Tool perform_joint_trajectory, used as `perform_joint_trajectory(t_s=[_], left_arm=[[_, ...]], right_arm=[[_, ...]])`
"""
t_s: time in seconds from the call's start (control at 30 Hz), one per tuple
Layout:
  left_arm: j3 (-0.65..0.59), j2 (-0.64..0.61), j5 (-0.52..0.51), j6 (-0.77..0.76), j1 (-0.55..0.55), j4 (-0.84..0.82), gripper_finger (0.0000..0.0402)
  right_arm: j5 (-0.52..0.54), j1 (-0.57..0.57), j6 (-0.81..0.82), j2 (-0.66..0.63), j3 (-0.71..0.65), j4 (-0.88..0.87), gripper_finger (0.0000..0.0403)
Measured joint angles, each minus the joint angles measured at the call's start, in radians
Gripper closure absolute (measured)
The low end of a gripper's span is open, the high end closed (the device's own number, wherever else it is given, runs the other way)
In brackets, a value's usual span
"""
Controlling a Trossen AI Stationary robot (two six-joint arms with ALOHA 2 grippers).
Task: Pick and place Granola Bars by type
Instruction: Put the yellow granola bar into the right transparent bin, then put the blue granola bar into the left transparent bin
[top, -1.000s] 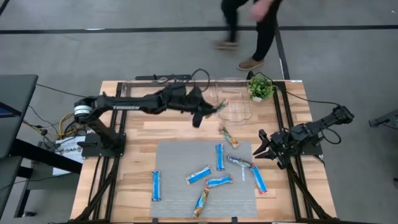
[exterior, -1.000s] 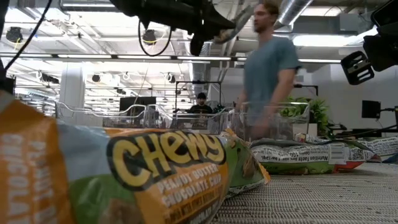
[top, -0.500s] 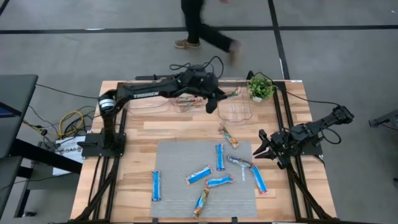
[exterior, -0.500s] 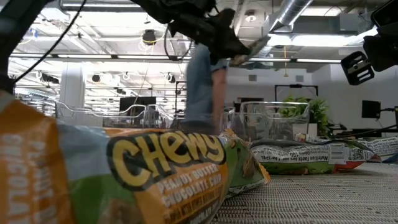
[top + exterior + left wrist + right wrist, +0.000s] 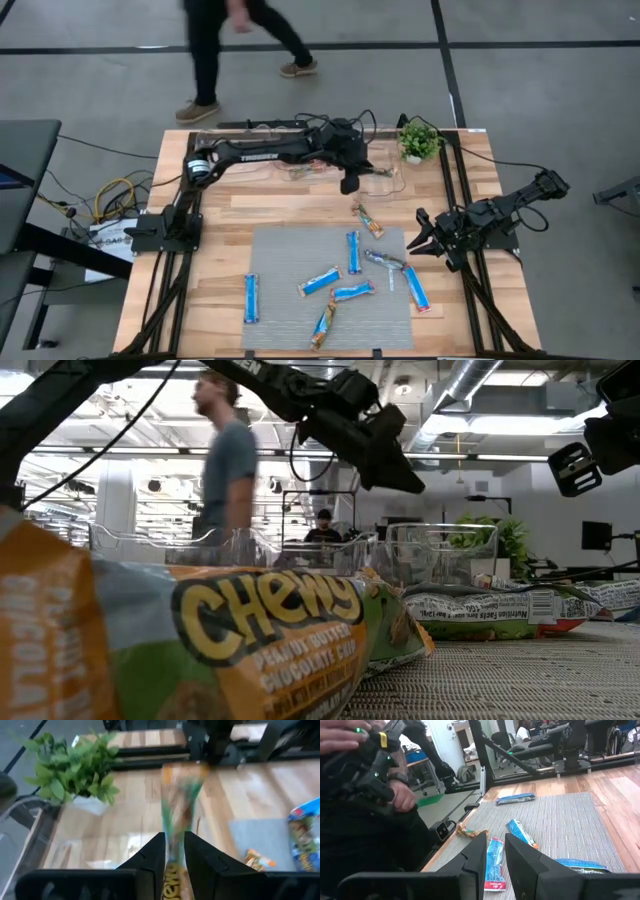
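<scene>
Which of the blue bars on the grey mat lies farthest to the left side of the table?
The lone blue bar near the grey mat's left edge, lying lengthwise front to back. The other blue bars cluster toward the middle and right.

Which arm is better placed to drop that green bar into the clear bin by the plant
The left. Its gripper already grips the green bar over the clear bin beside the plant. The right gripper waits at the mat's right edge, holding nothing.

Loose on the table: five blue bars [image 5: 353,252], two orange-brown bars [image 5: 369,220], one silvery bar [image 5: 383,260]; one plant [image 5: 418,140].
</scene>
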Motion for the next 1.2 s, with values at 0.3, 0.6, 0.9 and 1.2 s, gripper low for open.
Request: perform_joint_trajectory(t_s=[0.3,0.6,0.9,1.2], left_arm=[[-0.003,0.021,-0.057,0.061,-0.01,0.008,0.0338],[-0.003,0.008,-0.001,-0.101,-0.006,0.022,0.0338],[-0.003,-0.076,0.217,-0.246,-0.002,0.106,0.0338],[-0.11,-0.199,0.18,-0.398,-0.019,0.223,0.0338]], right_arm=[[0.0,0.0,0.0,0.0,0.0,0.0,0.0341],[0.0,0.0,0.0,0.0,0.0,0.0,0.0341],[0.0,0.0,0.0,0.0,0.0,0.0,0.0341],[0.0,0.0,0.0,0.0,0.0,0.0,0.0341]])
